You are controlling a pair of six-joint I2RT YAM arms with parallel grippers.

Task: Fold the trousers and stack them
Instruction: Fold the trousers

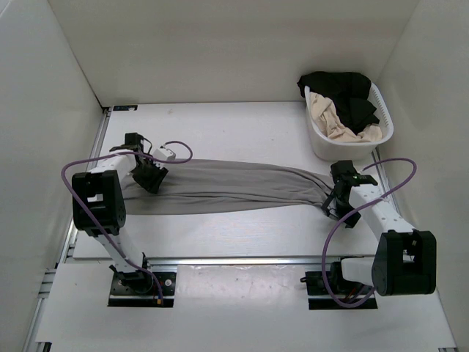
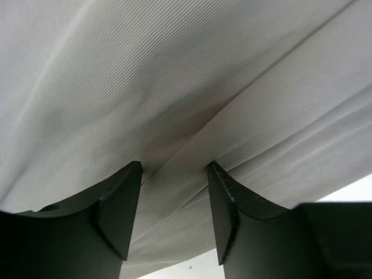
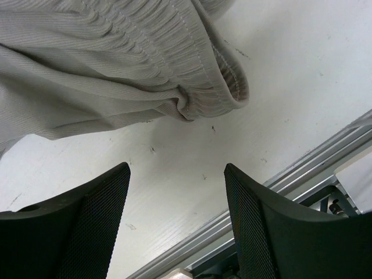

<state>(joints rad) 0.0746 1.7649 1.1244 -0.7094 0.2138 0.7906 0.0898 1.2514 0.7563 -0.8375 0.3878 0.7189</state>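
The taupe-grey trousers (image 1: pixel 234 187) lie stretched flat across the table from left to right, with the waistband at the right end. My left gripper (image 1: pixel 150 178) is at the left end, over the legs. In the left wrist view it (image 2: pixel 174 177) is open, its fingers pressed down on the fabric (image 2: pixel 174 75), with a ridge of cloth between them. My right gripper (image 1: pixel 331 205) is at the right end. In the right wrist view it (image 3: pixel 177 174) is open and empty over bare table, just short of the gathered elastic waistband (image 3: pixel 174 75).
A white basket (image 1: pixel 330 150) stands at the back right, holding a black garment (image 1: pixel 344 92) and a beige-cream garment (image 1: pixel 330 117). A metal rail (image 3: pixel 302 168) runs along the table's near edge by the right gripper. White walls enclose the table.
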